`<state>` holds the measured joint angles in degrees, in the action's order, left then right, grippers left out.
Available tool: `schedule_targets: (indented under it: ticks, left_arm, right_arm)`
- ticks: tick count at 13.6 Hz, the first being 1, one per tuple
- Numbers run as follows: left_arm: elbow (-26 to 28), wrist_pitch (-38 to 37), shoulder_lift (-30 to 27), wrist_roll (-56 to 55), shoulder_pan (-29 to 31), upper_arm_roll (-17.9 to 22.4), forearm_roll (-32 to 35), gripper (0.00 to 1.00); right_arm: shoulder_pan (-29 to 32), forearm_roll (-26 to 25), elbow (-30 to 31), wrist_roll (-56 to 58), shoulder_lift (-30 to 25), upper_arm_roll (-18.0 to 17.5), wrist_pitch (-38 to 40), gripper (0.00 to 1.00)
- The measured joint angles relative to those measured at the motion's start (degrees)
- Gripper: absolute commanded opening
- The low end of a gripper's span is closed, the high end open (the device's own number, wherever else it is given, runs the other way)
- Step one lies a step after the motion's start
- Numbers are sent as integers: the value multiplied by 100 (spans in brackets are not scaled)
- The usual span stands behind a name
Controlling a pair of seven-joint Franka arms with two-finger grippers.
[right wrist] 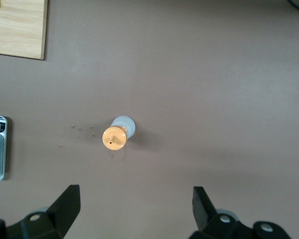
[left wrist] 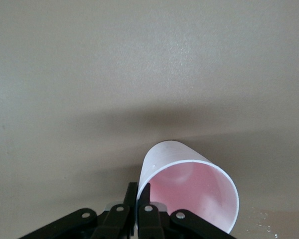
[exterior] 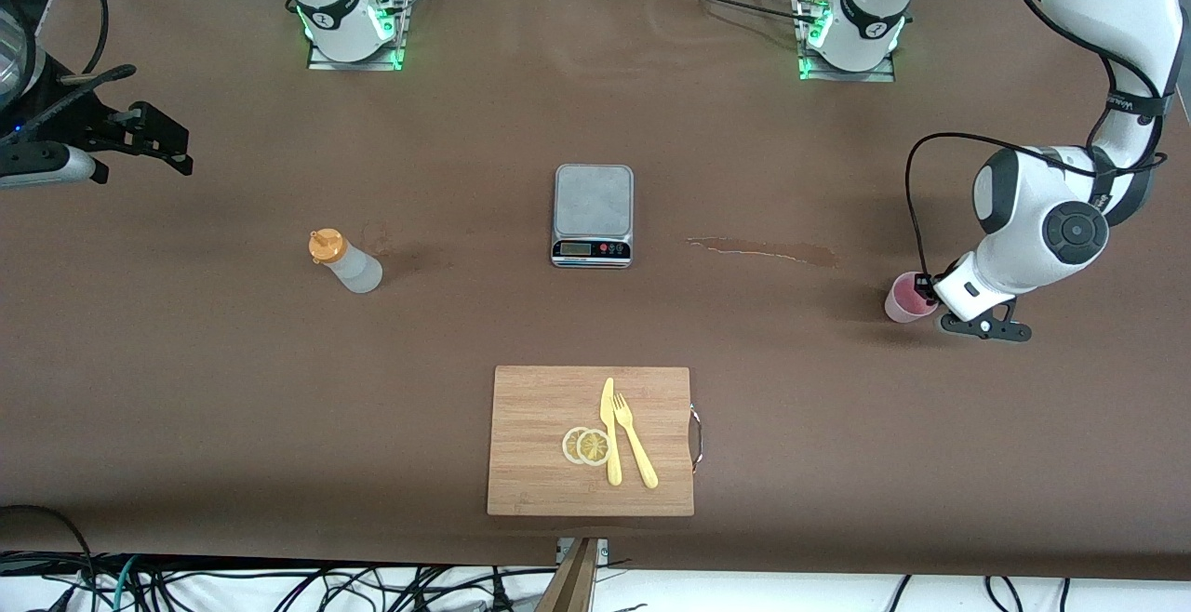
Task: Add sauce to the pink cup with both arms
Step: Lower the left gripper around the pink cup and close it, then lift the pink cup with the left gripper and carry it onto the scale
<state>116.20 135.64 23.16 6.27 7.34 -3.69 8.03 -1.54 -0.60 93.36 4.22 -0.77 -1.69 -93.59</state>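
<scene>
Two arms, split jobs: the left one already has the cup, the right one is the only one placed for the bottle.
Left end effector (left wrist: 137,199): pinched narrow on the wall of the pink cup (exterior: 906,298), one finger inside the rim and one outside.
Pink cup location: on the surface near the edge at the left arm's end, well apart from the scale (exterior: 593,215).
Right end effector (right wrist: 136,204): spread wide and holding nothing, up in the air by the edge at the right arm's end.
Sauce (exterior: 345,261): standing upright on the surface toward the right arm's end, long axis vertical, orange cap on top.
Key relation: the sauce sits below and ahead of the right end effector's open fingers, roughly centred between them.
Next move, as I judge it: keep the right arm still and carry the pink cup onto the scale with the left.
</scene>
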Motion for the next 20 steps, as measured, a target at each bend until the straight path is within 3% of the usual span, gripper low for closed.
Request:
schedule_targets:
  ticks: [2, 4, 8, 12, 15, 20]
  left_arm:
    - [-189, -227, -36, -17, -6, -73, -2, 0]
    - [-575, -959, -101, -301, -11, -415, -138, 0]
    - [-1325, -2068, -221, -2180, -52, -1582, -413, 0]
    - [-1443, -2215, -222, -4845, -305, -2827, -598, 0]
    - [-1446, -2039, -119, -5980, -1254, -2953, -614, 0]
    - [-1439, -780, 626, -7109, -2474, -2902, -498, 0]
  right_arm:
    - [2, 0, 0, -1, 1, 5, 1, 100]
    - [5, 0, 0, -2, 2, 20, 2, 100]
    - [10, 0, 0, -2, 3, 28, 2, 100]
    - [13, 0, 0, -2, 4, 29, 2, 100]
    - [14, 0, 0, -3, 5, 29, 2, 100]
    - [19, 0, 0, -3, 5, 30, -2, 100]
